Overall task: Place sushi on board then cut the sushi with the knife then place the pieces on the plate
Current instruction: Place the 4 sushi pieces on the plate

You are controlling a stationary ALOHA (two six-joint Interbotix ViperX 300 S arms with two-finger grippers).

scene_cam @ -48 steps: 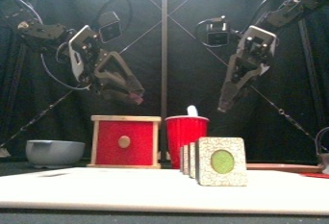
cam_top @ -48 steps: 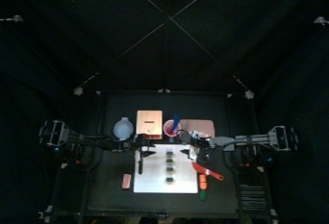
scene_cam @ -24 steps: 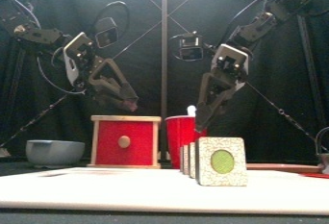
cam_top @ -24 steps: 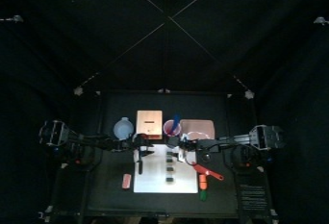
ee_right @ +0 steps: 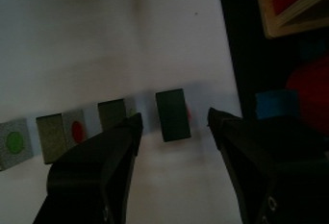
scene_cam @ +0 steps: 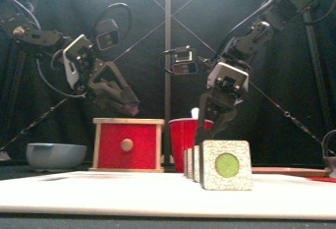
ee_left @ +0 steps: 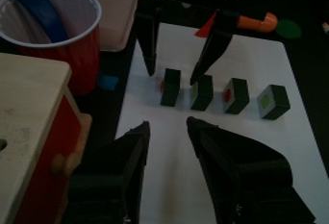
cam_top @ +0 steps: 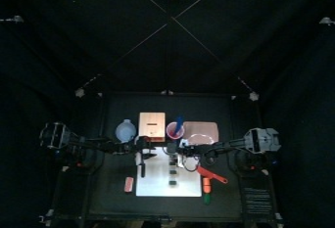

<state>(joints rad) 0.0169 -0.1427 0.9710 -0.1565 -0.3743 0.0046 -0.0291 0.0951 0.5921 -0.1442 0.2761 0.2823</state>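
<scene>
From above, the white cutting board point(cam_top: 167, 178) lies in the middle of the desk. The sushi pieces point(cam_top: 171, 163) stand on it in a row running front to back. The left tool point(cam_top: 149, 153) hangs over the board's back left corner, and the right tool point(cam_top: 187, 158) hangs over the back end of the row. Behind the board, left to right, stand a blue-grey bowl point(cam_top: 125, 130), a wooden box point(cam_top: 151, 125), a red cup point(cam_top: 175, 128) and the pink tray point(cam_top: 205, 129).

From the front, the nearest piece on the board shows a green centre, with the others lined up behind it. Both tools hang above the board, the right one over the row with its tips down level with the pieces.

In the left wrist view, the left tool's jaws stand apart over bare board with nothing between them. Four pieces stand upright on the board with small gaps between them. The right tool's jaws, also apart, come down on either side of the end piece nearest the cup; whether they touch it I cannot tell. A blue knife point(ee_left: 37, 7) stands in the cup.

In the right wrist view, the right tool's jaws are spread, and that end piece shows in the gap, not clamped.
</scene>
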